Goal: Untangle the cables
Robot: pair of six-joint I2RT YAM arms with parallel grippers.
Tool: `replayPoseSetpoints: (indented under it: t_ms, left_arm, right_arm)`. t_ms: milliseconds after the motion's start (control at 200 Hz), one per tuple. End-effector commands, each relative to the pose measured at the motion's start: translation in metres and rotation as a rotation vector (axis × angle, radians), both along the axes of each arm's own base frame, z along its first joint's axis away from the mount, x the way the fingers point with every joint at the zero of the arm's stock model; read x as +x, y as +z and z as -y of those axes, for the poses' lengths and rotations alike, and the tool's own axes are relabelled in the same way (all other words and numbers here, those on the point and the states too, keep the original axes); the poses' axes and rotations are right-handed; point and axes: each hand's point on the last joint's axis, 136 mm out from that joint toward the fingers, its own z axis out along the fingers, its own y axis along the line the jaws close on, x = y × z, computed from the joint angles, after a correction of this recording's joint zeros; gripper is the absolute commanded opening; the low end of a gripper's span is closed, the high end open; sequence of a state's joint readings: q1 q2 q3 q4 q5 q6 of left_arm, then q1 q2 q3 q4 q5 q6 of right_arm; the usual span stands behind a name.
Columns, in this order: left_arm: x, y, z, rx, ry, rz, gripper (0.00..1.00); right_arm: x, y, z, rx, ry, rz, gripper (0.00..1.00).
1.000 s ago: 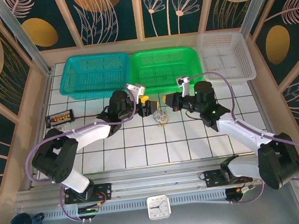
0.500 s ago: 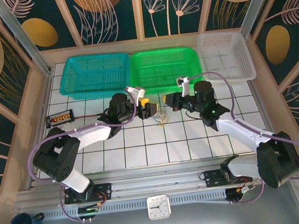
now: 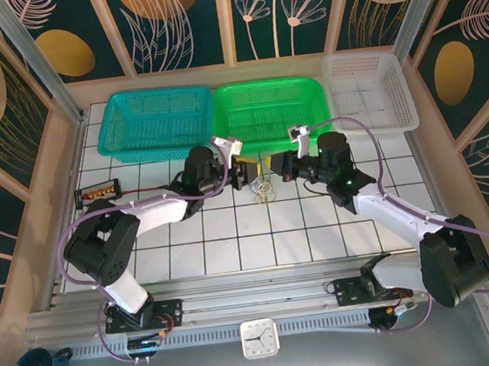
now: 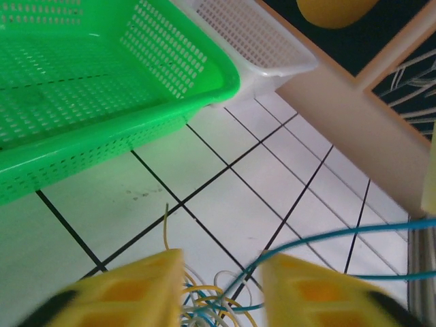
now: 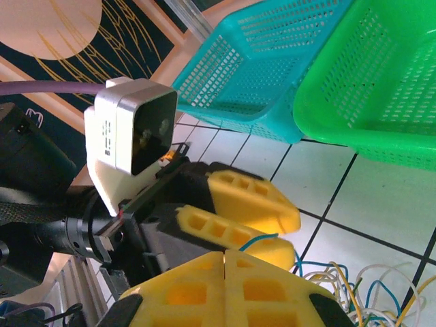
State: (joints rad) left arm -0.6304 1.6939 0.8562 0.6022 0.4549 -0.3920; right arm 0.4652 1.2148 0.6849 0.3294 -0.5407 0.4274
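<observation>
Clump of thin blue, yellowish and white cables [image 3: 263,188] hangs over the white tiled table [image 3: 233,237], between the claws. Left gripper [image 4: 221,266] is part-spread, straddling it; right gripper [image 5: 225,262] is pressed together. Close the left on one blue strand only, then pull apart slowly. Can't tell whether the right actually pinches a wire: the contact is hidden.

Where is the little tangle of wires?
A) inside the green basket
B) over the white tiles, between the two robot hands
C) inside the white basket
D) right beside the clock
B: the cables hang in a small clump over the tiled table, between the left gripper and the right gripper.
</observation>
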Motion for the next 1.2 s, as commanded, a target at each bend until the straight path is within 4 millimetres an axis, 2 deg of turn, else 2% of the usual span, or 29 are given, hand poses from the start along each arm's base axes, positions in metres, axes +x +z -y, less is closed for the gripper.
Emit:
replayPoseSetpoints:
  t_ms: [0,60,190,375,490,530,580,671,886,1036,1196]
  left_arm:
    - [0.002,0.019,0.008,-0.037,-0.032,0.048,0.13]
    - [0.001,0.024,0.008,-0.038,-0.033,0.054,0.00]
    - [0.001,0.041,0.004,-0.055,-0.012,0.082,0.00]
    - [-0.004,0.083,0.000,-0.144,-0.001,0.127,0.00]
    - [-0.007,0.097,0.000,-0.184,-0.008,0.127,0.00]
    - [-0.008,0.100,0.001,-0.193,-0.012,0.124,0.00]
    - [-0.008,0.103,0.000,-0.203,-0.012,0.121,0.00]
    - [-0.008,0.106,-0.001,-0.211,-0.002,0.119,0.00]
    - [-0.009,0.110,-0.001,-0.226,-0.002,0.114,0.00]
    - [-0.009,0.112,-0.001,-0.236,-0.006,0.109,0.00]
    - [-0.012,0.122,-0.001,-0.277,-0.014,0.100,0.00]
  right_arm:
    - [0.000,0.013,0.003,0.032,-0.005,0.056,0.00]
    - [0.001,0.012,0.004,0.032,-0.014,0.055,0.00]
    - [0.004,0.007,0.009,0.034,-0.036,0.049,0.00]
    - [0.008,0.003,0.013,0.037,-0.055,0.044,0.00]
    - [0.009,0.000,0.014,0.038,-0.060,0.044,0.42]
    - [0.008,-0.002,0.013,0.041,-0.058,0.044,0.53]
    - [0.007,-0.004,0.013,0.045,-0.057,0.046,0.62]
    - [0.006,-0.010,0.012,0.046,-0.060,0.042,0.69]
    - [0.008,-0.025,-0.001,0.034,-0.050,0.025,0.73]
    - [0.019,-0.035,-0.009,0.042,-0.065,0.004,0.74]
    - [0.032,-0.066,-0.007,0.021,-0.129,-0.046,0.55]
